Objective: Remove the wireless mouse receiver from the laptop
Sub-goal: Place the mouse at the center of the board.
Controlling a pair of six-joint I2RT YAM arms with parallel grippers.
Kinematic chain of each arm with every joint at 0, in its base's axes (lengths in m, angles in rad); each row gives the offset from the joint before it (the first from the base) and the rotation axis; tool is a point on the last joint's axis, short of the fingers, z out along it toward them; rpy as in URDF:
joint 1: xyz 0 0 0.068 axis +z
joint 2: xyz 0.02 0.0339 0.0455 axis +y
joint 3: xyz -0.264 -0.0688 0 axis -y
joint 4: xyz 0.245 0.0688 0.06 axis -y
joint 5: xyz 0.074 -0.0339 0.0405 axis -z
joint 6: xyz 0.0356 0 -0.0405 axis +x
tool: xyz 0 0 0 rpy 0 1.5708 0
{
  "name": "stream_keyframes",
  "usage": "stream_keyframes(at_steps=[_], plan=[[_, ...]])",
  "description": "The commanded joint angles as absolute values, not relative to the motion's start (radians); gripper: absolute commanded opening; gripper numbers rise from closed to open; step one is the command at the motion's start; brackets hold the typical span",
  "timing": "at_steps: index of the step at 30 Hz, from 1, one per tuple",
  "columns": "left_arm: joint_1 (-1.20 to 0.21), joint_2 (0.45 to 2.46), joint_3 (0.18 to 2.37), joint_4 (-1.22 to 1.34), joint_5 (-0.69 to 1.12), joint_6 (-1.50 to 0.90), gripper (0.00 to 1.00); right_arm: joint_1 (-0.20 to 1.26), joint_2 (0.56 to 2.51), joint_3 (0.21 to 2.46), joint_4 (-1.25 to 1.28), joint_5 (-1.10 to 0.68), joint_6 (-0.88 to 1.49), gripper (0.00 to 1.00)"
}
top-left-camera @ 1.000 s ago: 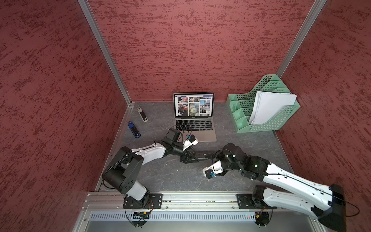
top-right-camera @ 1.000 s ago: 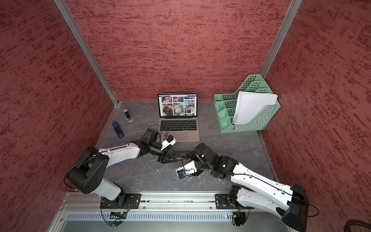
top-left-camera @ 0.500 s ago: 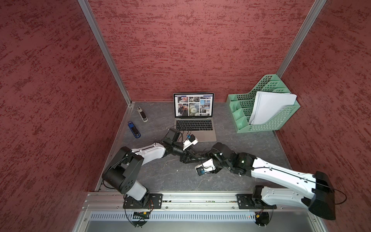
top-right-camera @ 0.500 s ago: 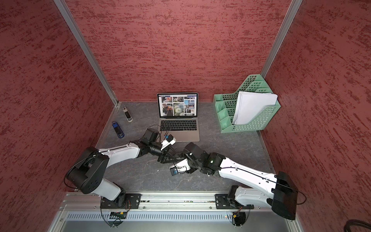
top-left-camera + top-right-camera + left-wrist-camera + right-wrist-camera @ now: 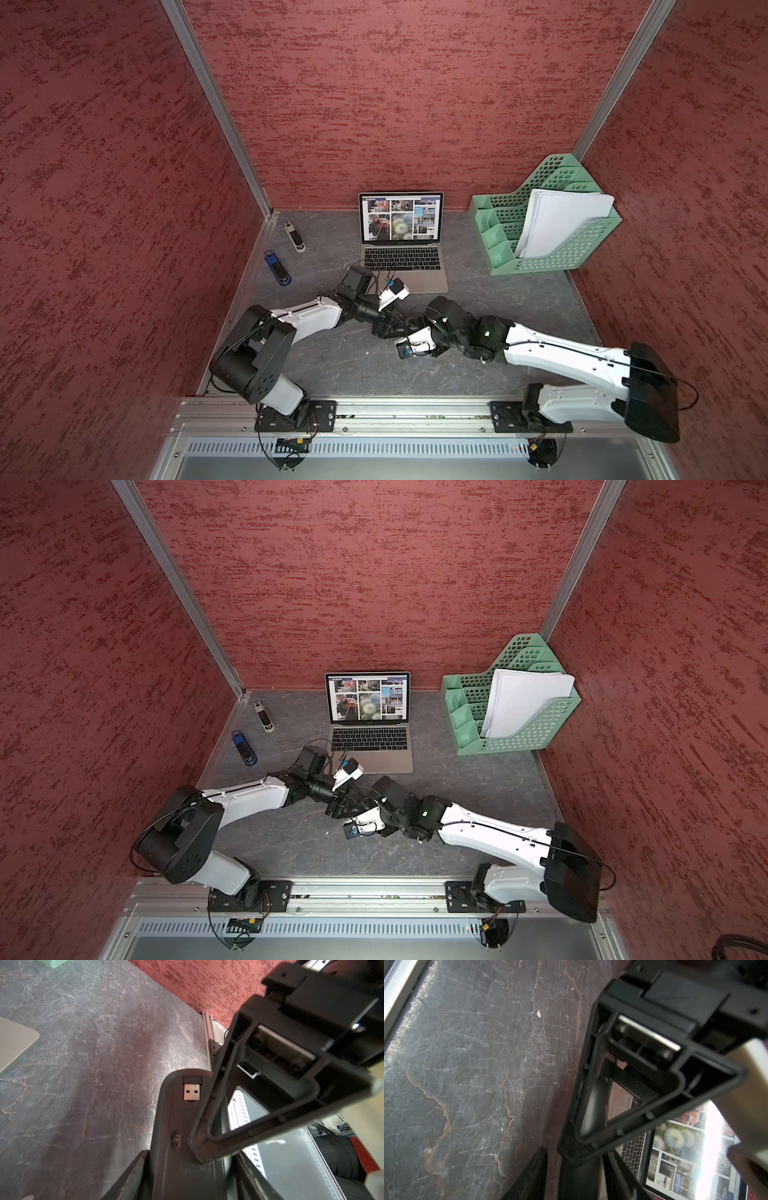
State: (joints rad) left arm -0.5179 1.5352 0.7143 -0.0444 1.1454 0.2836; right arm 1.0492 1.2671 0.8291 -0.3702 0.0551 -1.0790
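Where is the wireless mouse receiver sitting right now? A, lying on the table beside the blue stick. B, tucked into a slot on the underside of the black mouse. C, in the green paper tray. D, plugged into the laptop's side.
B: the left wrist view shows the receiver, silver plug exposed, seated in a recess of the black mouse.
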Motion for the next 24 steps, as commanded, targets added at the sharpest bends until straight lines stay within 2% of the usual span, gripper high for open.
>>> stream_keyframes(at_steps=[1,18,22,24], plan=[[-0.517,1.512,0.707,-0.018,1.188,0.279,0.61,1.06,1.285,0.848,-0.345,0.093,-1.061,0.45],[-0.517,1.493,0.71,-0.032,1.21,0.269,0.62,1.062,1.303,0.813,-0.323,0.15,-1.051,0.39],[-0.517,1.492,0.71,-0.032,1.218,0.268,0.62,1.062,1.307,0.814,-0.317,0.157,-1.051,0.33],[-0.517,1.492,0.71,-0.035,1.22,0.268,0.62,1.063,1.309,0.818,-0.32,0.158,-1.05,0.24]])
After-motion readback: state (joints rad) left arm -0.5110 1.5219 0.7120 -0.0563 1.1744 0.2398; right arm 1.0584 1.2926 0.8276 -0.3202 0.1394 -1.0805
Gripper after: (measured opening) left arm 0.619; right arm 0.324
